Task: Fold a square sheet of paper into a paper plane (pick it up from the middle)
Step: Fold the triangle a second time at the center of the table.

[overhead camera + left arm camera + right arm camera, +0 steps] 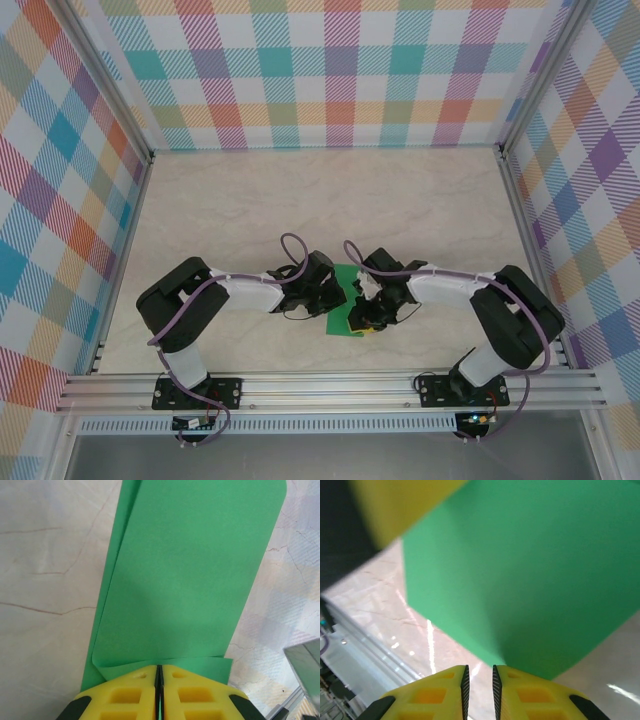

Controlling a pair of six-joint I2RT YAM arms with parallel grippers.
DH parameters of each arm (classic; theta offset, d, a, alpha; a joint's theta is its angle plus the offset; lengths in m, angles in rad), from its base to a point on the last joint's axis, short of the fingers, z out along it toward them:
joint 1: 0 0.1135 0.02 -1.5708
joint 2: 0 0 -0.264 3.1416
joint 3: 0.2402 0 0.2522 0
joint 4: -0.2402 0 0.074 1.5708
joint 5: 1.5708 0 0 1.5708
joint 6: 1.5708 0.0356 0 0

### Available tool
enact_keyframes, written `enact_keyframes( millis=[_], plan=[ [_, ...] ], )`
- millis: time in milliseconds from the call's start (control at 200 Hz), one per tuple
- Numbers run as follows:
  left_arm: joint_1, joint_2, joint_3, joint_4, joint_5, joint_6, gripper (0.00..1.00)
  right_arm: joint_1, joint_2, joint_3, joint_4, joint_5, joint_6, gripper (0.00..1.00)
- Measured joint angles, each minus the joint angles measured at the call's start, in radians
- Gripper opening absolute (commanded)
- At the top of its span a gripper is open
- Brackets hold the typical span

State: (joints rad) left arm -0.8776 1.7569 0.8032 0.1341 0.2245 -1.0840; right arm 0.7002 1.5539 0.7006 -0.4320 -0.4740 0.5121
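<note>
Much of the paper (340, 322) is covered; left tool (159, 668) clamps it, right tool (479, 668) ajar.

From above, we see just a strip of the thin bright green sheet of paper (346, 282). The black wrists of the two arms (315, 282) cover the rest, and its folds are too small to read. From the left wrist, the sheet's far end runs off the top edge. Its near edge vanishes between the yellow pads (125, 692) of the left pincer (158, 672). From the right wrist, the top and right edges cut the sheet. A blurred yellow and black shape (365, 520) hides one corner. We can tell that the right pincer (479, 672), part open, does not pinch it.
</note>
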Motion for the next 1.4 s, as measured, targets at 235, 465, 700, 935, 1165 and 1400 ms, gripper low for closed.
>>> enact_keyframes(
  millis=[235,465,700,935,1165,1400],
  plan=[
    [0.000,0.000,0.002,-0.002,0.000,0.003,0.11,-0.010,0.008,-0.032,0.036,-0.012,0.001,0.21],
    [-0.001,0.000,0.002,-0.002,-0.001,0.003,0.10,-0.027,-0.037,-0.095,0.109,-0.043,0.016,0.23],
    [-0.010,0.000,0.000,0.000,-0.001,0.003,0.10,-0.052,-0.077,-0.158,0.171,-0.085,0.035,0.24],
    [-0.011,0.000,0.000,0.000,-0.001,0.003,0.10,-0.065,-0.148,-0.215,0.159,-0.101,0.042,0.29],
    [-0.011,0.000,0.000,0.000,0.000,0.003,0.10,-0.081,-0.161,-0.221,0.136,-0.100,0.050,0.27],
    [-0.011,0.000,0.000,0.000,0.000,0.003,0.10,-0.084,-0.287,-0.195,0.046,-0.084,0.060,0.25]
  ],
)
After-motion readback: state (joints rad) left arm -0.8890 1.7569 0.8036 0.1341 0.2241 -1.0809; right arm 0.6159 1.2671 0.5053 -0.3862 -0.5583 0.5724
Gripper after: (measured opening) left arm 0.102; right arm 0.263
